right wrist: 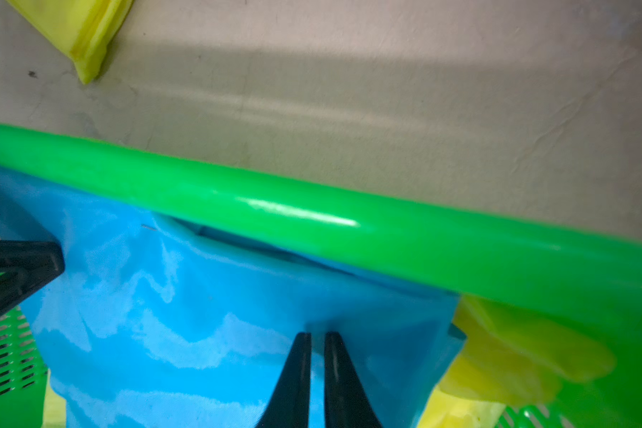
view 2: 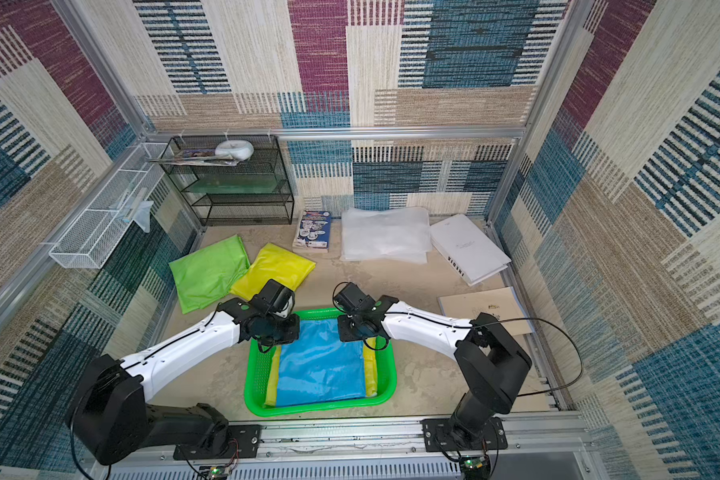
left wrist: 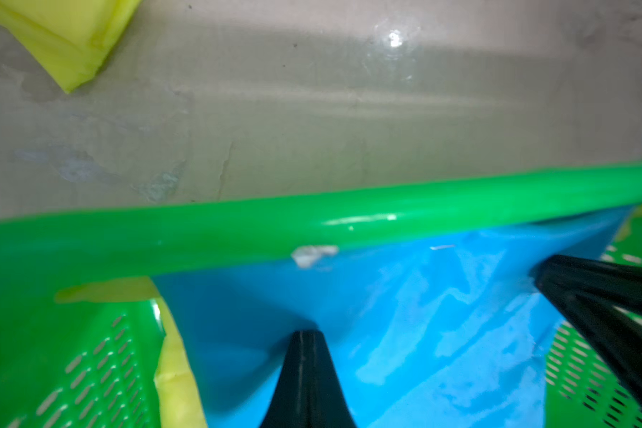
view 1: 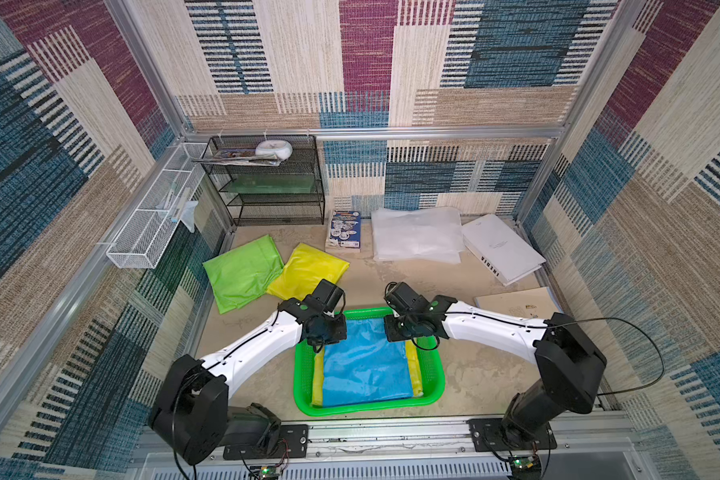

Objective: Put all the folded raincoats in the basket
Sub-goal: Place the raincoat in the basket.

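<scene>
Beige tabletop, patchwork-carpet walls; left gripper pinched tight on the blue raincoat, right gripper nearly closed on it.

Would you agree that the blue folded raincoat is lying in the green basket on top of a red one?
Not quite: the raincoat under the blue folded raincoat is yellow, not red. Both top views show its yellow edges on either side, inside the green basket.

A black wire-mesh shelf rack stands at the bench's far wall; beside it a long white wire-mesh basket, before it a folded lime-green plastic sheet, nearby a small printed booklet and clear folded plastic
</scene>
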`<move>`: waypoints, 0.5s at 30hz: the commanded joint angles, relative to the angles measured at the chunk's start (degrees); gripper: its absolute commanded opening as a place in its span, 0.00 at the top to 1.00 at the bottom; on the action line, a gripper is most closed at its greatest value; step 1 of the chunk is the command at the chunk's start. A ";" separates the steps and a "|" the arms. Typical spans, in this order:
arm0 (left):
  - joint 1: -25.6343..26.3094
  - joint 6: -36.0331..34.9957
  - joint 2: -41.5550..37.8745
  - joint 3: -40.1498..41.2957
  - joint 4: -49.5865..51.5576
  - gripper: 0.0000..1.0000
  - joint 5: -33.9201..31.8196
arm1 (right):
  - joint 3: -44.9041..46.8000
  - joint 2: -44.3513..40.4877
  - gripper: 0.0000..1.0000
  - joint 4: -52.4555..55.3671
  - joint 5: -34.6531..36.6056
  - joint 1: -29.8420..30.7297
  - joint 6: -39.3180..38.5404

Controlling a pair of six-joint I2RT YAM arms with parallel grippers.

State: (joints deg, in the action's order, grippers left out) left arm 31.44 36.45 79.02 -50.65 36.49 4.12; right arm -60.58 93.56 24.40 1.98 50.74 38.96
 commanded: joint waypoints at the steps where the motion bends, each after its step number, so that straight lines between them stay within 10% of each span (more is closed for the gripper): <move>1: -0.56 -1.30 2.05 0.46 -0.60 1.00 -5.25 | -0.16 1.13 0.85 -0.03 2.80 -0.33 -0.93; 6: -0.68 -1.51 2.29 -0.73 1.34 1.00 -3.18 | 1.20 -1.66 0.86 -1.67 -1.10 -0.36 -0.46; 11: -0.07 -0.95 -10.55 -0.08 2.27 0.71 5.70 | 0.50 -8.82 0.86 1.31 -8.37 0.70 -1.22; 15: 0.55 1.56 -19.58 4.94 2.20 0.82 17.51 | 4.74 -13.99 0.87 1.81 -17.24 1.81 -0.79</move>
State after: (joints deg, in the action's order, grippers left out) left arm 31.75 36.07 62.52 -48.21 37.10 11.11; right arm -57.93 81.41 23.88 -7.07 52.18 38.00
